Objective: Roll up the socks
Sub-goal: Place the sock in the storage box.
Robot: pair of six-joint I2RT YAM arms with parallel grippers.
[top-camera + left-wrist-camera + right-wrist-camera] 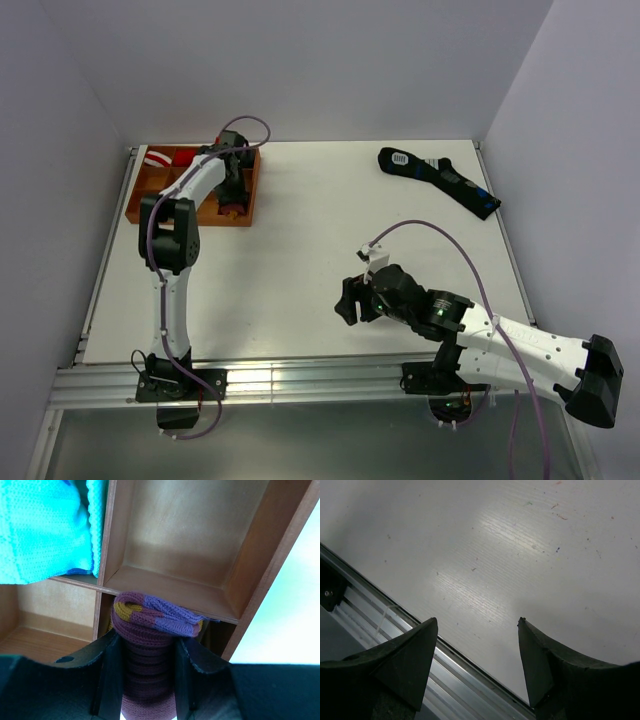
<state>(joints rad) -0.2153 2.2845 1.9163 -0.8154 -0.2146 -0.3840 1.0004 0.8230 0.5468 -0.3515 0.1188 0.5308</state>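
Observation:
My left gripper (145,640) is shut on the rolled maroon sock (150,630), whose purple cuff and mustard yellow patch face the wooden tray (260,580). The roll hangs over the near right compartment, against the divider below an empty compartment (190,545). In the top view the left gripper (232,190) reaches into the tray (250,190) at the back left, and only a bit of maroon shows at its tips. My right gripper (477,625) is open and empty over the bare white table near its front rail; it also shows in the top view (352,298).
A teal bundle (45,525) fills the tray's compartment at the upper left of the left wrist view. Red and striped bundles (168,158) sit in the tray's far left end. A long black sock with blue marks (440,180) lies at the back right. A metal rail (300,380) runs along the front edge.

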